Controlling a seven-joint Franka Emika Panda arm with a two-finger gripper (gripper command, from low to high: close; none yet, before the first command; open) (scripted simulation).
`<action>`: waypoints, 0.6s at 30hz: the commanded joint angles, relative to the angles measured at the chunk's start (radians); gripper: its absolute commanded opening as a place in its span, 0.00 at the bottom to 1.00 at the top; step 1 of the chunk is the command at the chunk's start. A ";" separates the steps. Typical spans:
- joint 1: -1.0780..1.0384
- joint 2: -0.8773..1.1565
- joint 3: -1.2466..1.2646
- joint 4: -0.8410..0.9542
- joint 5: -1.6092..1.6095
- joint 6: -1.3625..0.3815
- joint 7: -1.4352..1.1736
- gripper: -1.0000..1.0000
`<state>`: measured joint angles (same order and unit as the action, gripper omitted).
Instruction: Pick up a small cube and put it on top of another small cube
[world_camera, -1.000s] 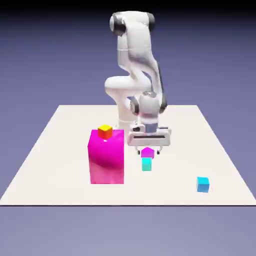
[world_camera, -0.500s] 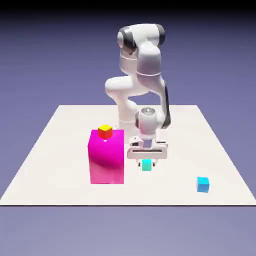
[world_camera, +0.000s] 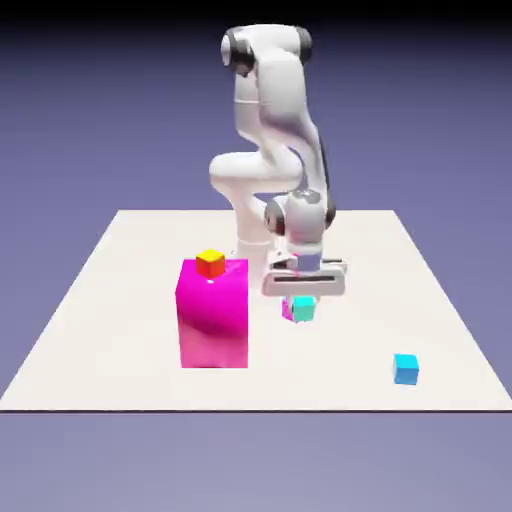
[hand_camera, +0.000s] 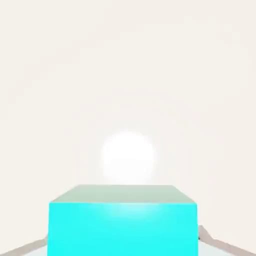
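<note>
Up off the counter (world_camera: 130, 340) went the teal cube (world_camera: 303, 309), pinched tight in the hand (world_camera: 303, 302), so the picking part was done, and it only had to go over and sit on the blue cube (world_camera: 405, 370), well apart from it.

a big bright teal cube (hand_camera: 123, 229) sits at the bottom, squeezed between the two fingers (hand_camera: 204, 234). its thin far side looks dull grey-green. above it is the creamy white bench (hand_camera: 75, 100), with a round white shiny spot.
</note>
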<state>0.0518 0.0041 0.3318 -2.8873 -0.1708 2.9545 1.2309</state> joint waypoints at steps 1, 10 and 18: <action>-0.003 0.021 0.017 0.036 -0.017 -0.022 0.009 0.00; -0.060 0.208 0.198 0.362 -0.177 -0.212 0.095 0.00; -0.109 0.370 0.355 0.645 -0.316 -0.377 0.170 0.00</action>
<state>-0.0572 0.3742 0.6869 -2.2424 -0.4861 2.5779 1.4000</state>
